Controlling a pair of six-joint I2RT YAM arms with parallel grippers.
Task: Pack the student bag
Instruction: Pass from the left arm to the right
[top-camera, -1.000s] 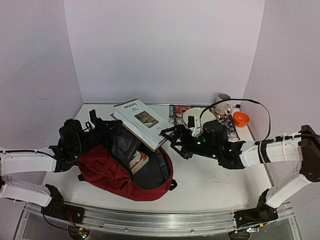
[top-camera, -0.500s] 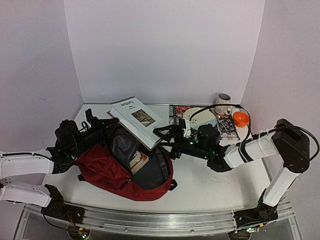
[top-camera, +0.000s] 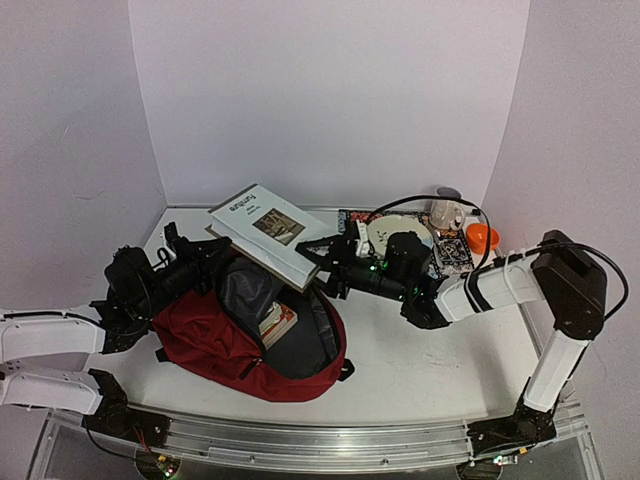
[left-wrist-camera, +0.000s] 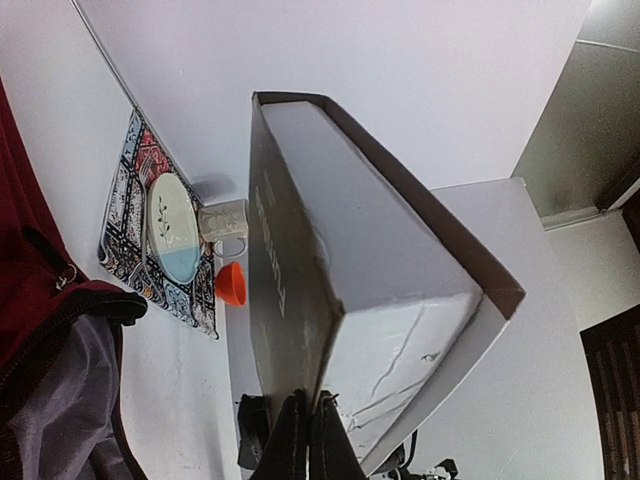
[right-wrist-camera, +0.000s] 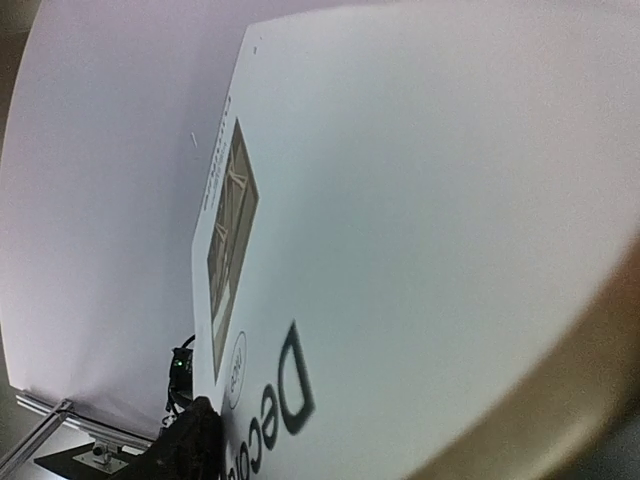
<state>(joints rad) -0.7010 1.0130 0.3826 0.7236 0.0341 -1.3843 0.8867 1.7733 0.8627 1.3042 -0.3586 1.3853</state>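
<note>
Left gripper (left-wrist-camera: 305, 440): fingers are pinched nearly together on the lower corner of the white book (top-camera: 262, 230).
Right gripper (top-camera: 322, 267): placed at the white book's right edge; whether it is clenched cannot be told.
White book: held tilted, raised over the bag's far side.
Student bag (top-camera: 215, 350): laid on the table (top-camera: 430, 360), front left, unzipped; a smaller book (top-camera: 278, 322) is seen inside.

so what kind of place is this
Probably a robot test booth, not a home: plain white walls box in a white table, and two arms sit bolted to a metal rail at its near edge.
</note>
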